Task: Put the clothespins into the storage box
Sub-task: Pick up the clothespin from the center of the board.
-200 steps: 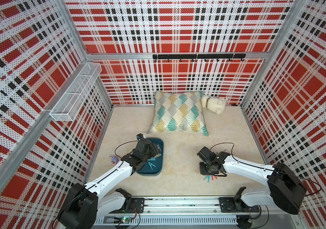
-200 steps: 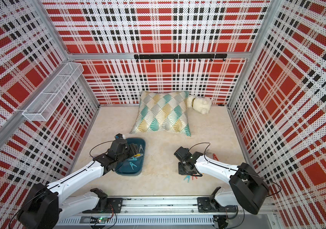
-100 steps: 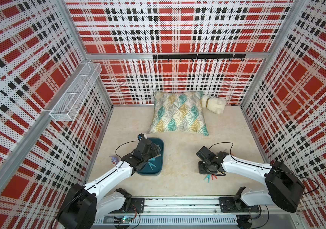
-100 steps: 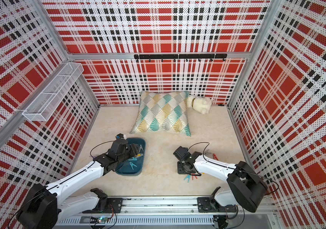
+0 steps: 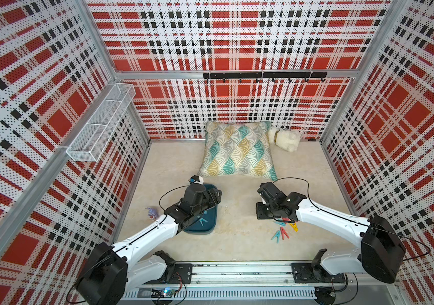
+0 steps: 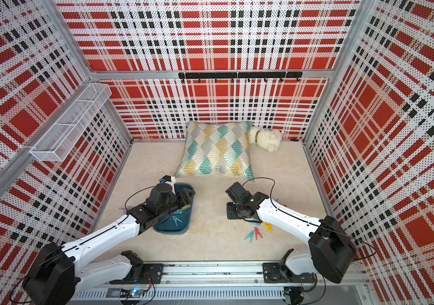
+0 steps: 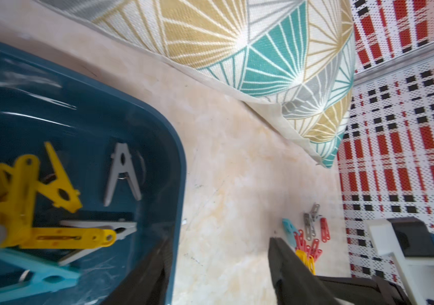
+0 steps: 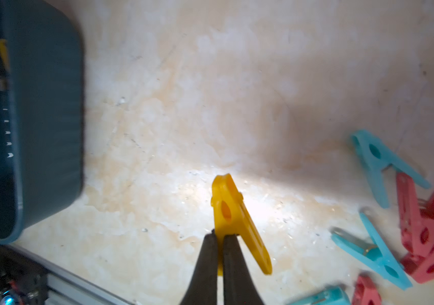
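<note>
Caught the right hand (image 8: 217, 235) pinched shut on a yellow clothespin (image 8: 226, 211). Found the left hand (image 7: 221, 253) about half open with nothing in it, hanging over one edge of the storage box (image 7: 179, 158). Spotted clothespins (image 7: 122, 174) in yellow, grey and teal lying inside it, plus a loose pile (image 5: 283, 232) of red, teal and yellow ones on the bench (image 8: 210, 105) just beside the right hand. Noticed a beige, marbled, slightly scuffed bench top. Saw perforated walls in red, black and white plaid on three sides, framed in aluminium. Also clocked a white wire basket (image 5: 99, 124) on the left-arm wall, a black hook rail (image 5: 263, 75) across the back, and a patterned cushion (image 5: 238, 151) with a cream plush toy (image 5: 284, 138) at the far end.
</note>
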`<state>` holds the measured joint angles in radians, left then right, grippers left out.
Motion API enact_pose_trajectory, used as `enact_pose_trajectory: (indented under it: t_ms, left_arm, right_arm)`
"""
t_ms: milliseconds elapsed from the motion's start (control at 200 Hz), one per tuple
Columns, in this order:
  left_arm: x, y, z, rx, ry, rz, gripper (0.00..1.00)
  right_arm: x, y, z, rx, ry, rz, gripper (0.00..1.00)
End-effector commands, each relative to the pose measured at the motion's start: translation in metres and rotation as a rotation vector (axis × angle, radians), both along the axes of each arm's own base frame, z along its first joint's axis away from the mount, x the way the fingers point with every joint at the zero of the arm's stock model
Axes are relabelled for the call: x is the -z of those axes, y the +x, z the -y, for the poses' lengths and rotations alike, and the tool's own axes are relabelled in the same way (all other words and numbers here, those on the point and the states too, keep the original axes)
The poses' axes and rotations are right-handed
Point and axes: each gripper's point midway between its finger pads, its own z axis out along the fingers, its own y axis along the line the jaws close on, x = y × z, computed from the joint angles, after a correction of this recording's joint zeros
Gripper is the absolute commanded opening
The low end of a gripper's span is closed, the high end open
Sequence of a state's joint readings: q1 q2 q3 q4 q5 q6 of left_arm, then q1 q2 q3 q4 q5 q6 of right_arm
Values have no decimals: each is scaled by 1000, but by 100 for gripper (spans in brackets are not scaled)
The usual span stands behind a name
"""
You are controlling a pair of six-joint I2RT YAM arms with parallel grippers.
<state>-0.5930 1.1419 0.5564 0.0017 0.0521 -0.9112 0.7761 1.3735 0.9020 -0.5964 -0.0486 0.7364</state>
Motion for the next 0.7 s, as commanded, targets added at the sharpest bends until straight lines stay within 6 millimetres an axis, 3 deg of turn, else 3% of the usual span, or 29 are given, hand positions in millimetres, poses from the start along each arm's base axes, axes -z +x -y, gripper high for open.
enact_pose_trajectory:
  t_ms: [0, 205, 696]
  left_arm:
    - [-5, -2, 25, 53, -113, 5, 65]
    - [0, -2, 48, 92, -141, -10, 65]
    - [1, -1, 73, 142, -189, -25, 63]
  right_arm:
    - [-17, 6, -31, -74, 102, 10, 7]
    - [-30, 10, -59, -136, 201, -4, 6]
    - [-37, 13, -85, -179, 277, -17, 7]
